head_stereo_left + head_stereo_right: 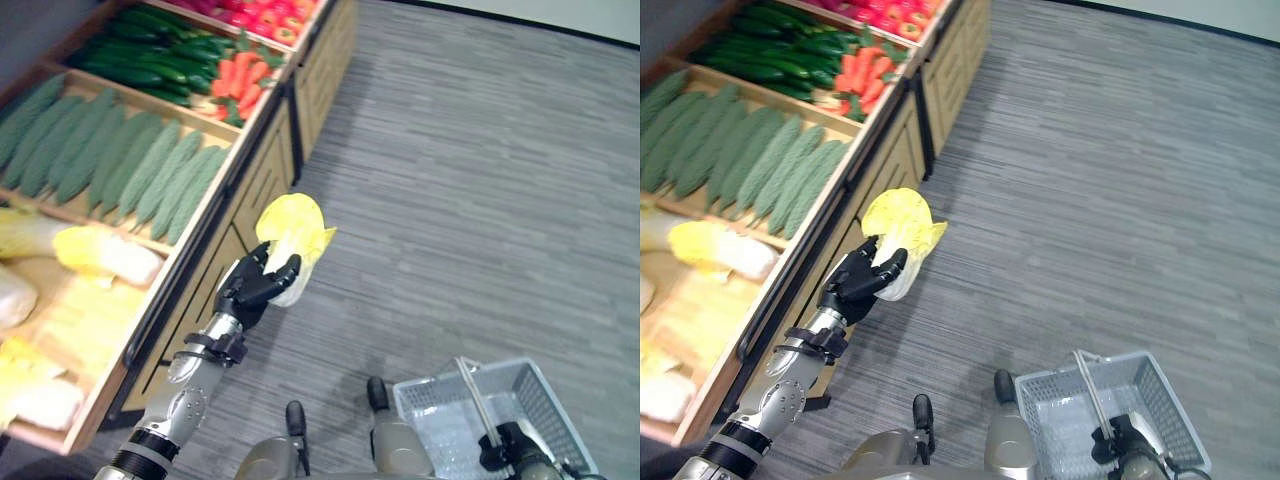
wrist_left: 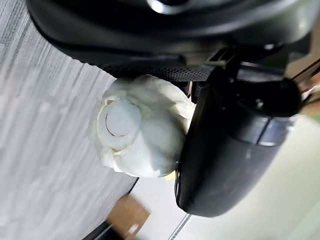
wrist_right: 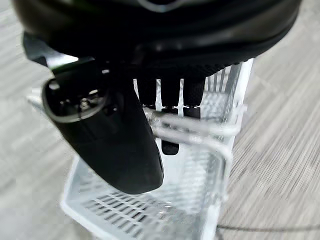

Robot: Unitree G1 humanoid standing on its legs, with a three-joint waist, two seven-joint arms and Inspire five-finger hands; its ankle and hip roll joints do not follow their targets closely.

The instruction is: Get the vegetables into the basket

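left hand (image 1: pixel 255 283): fingers and thumb are curling round the pale stem end of a napa cabbage (image 1: pixel 293 236), holding it up over the grey floor (image 1: pixel 480 180), just off the front edge of the produce stand (image 1: pixel 225 215); the left wrist view is showing the cabbage's white cut base (image 2: pixel 122 122) wedged between thumb and fingers.
right hand (image 3: pixel 115 145): fingers are hooking over the wire handle (image 3: pixel 195 131) of the basket (image 1: pixel 545 400), thumb closing beneath it; the basket is hanging at the robot's lower right, well apart from the cabbage.
basket contents: white mesh walls and floor are showing through; nothing is lying in it that can be made out.
stand, nearest bin: more napa cabbages (image 1: pixel 105 255) are lying on a pale liner.
stand, next bin: bitter gourds (image 1: pixel 120 155) are lying side by side in a row.
stand, farther bins: dark green cucumbers (image 1: pixel 165 55), then carrots (image 1: pixel 240 80) just beside them, then red peppers (image 1: pixel 270 15) at the far end.
writing: no label or print is readable on the stand or basket.
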